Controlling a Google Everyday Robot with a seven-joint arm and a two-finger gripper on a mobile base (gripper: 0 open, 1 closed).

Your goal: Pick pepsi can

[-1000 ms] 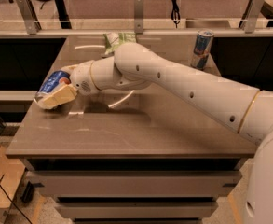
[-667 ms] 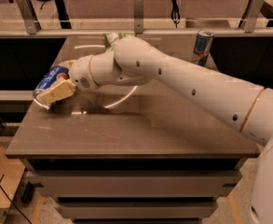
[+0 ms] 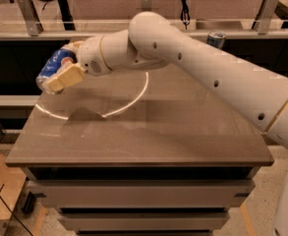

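While the hand grips the tilted pepsi can over the table, a second can stands behind

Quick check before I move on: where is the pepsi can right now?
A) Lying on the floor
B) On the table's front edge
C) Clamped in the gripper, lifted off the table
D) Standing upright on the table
C: the pepsi can sits tilted between the fingers of the gripper, held in the air over the left side of the table.
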